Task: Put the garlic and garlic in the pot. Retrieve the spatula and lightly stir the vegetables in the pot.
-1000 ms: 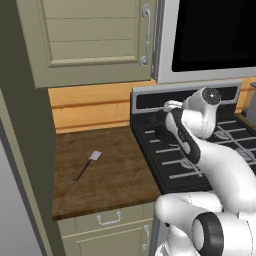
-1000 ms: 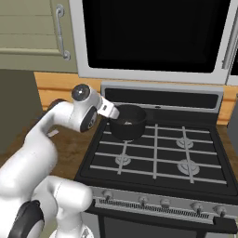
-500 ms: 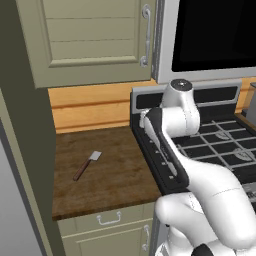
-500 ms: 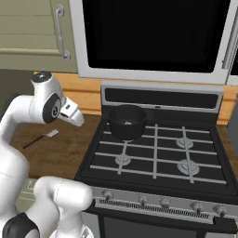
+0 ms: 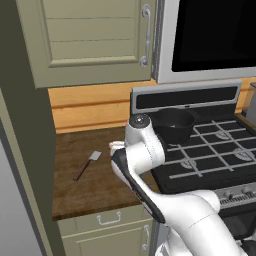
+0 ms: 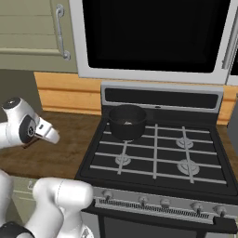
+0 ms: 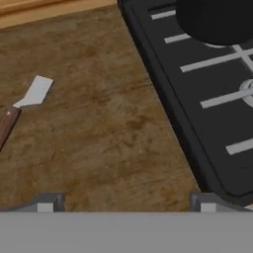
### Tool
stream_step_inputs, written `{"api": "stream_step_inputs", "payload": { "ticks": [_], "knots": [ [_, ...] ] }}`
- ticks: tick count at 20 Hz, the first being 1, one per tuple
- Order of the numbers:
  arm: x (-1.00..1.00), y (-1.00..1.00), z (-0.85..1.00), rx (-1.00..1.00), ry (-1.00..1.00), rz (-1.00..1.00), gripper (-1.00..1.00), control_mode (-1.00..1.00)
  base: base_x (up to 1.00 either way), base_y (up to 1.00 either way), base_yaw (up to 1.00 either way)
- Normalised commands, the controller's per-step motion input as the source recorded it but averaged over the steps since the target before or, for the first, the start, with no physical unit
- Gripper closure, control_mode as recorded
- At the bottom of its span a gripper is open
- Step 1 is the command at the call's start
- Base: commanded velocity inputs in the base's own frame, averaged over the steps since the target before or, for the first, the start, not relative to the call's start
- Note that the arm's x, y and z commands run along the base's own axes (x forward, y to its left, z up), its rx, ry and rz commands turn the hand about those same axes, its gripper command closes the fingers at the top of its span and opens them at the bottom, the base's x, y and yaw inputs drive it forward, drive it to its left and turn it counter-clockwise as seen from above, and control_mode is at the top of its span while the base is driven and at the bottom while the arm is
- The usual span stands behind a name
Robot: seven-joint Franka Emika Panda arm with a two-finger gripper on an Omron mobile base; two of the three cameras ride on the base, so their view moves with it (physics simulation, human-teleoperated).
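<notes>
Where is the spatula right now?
The spatula lies flat on the wooden counter, left of the stove, blade toward the back wall.

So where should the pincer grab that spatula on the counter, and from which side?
Grip the spatula on its long thin brown handle, about midway, coming straight down from above. It lies flat on the wooden counter, blade toward the stove, so the fingers should straddle the handle across its width. The open pincer would likely need to move left first.

Black pot (image 5: 172, 125); spatula (image 5: 87, 164) brown handle, grey blade; brown wood-grain counter (image 5: 95, 190).
</notes>
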Motion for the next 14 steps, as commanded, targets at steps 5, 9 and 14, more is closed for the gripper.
{"api": "stream_step_inputs", "payload": {
  "ticks": [5,9,14],
  "knots": [
    [0.55,1.0,-0.03,0.0,0.22,0.0,-1.0,-1.0,0.0,0.0,0.0],
    [0.22,1.0,-0.06,0.0,0.18,0.0,-1.0,-1.0,0.0,0.0,0.0],
    [0.05,0.93,-0.49,0.0,0.07,-0.01,-1.0,-1.0,0.0,0.0,0.0]
  ]
}}
